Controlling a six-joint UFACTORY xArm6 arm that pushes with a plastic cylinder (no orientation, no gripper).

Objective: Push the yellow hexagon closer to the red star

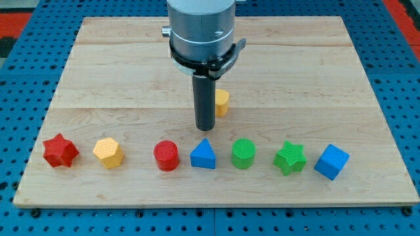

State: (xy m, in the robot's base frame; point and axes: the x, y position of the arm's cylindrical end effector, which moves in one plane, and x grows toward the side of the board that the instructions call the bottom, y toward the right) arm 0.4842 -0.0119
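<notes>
My tip (205, 126), which carries no jaws to read, stands at 3 o'clock of the yellow hexagon (108, 153), itself just at 3 o'clock of the red star (60, 151).

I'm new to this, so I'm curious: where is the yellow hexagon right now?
The yellow hexagon sits low on the view's left of the wooden board, between the red star and the red cylinder.

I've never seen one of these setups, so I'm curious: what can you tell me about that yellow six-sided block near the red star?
The yellow hexagon block looks like ribbed plastic, a short six-sided prism standing flat on the pale wooden board. It sits in the row near the view's bottom, just right of the red star block, with a small gap between them. Nothing touches it; my tip is well off to its right.
</notes>
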